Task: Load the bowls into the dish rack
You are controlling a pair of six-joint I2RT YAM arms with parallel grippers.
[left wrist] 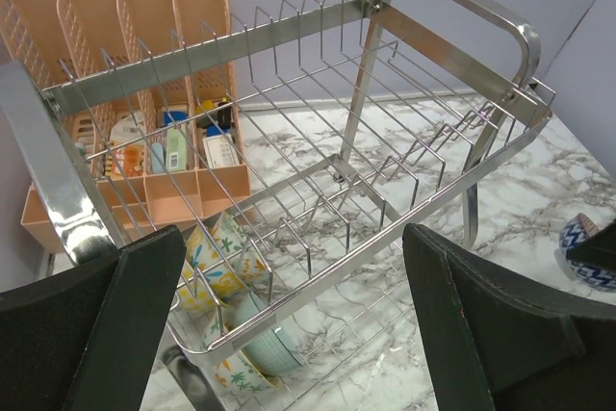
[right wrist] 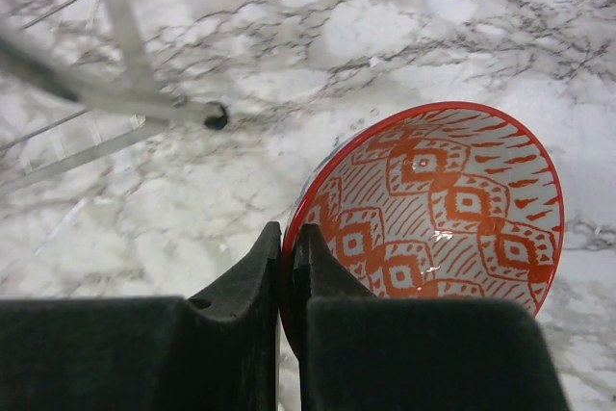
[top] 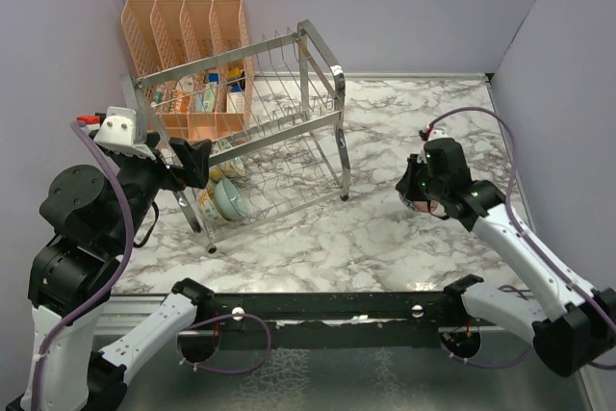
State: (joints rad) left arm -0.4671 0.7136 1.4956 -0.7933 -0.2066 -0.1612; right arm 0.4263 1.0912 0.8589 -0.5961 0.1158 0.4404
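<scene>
My right gripper (right wrist: 287, 243) is shut on the rim of a red-orange patterned bowl (right wrist: 452, 209), one finger inside and one outside. In the top view this gripper (top: 416, 192) holds the bowl (top: 424, 205) over the marble to the right of the chrome dish rack (top: 289, 132). Several bowls stand on edge in the rack's lower tier, among them a teal one (top: 229, 199) and a yellow-teal one (left wrist: 214, 262). My left gripper (top: 197, 163) is open and empty at the rack's near left end; in its wrist view the rack (left wrist: 423, 190) fills the gap between the fingers (left wrist: 481, 324).
A peach-orange plastic organizer (top: 188, 55) with small bottles stands behind the rack in the back left corner. Pale lavender-grey walls close the table at the left, back and right. The bowl's blue-patterned outside (left wrist: 585, 252) shows at the right edge of the left wrist view.
</scene>
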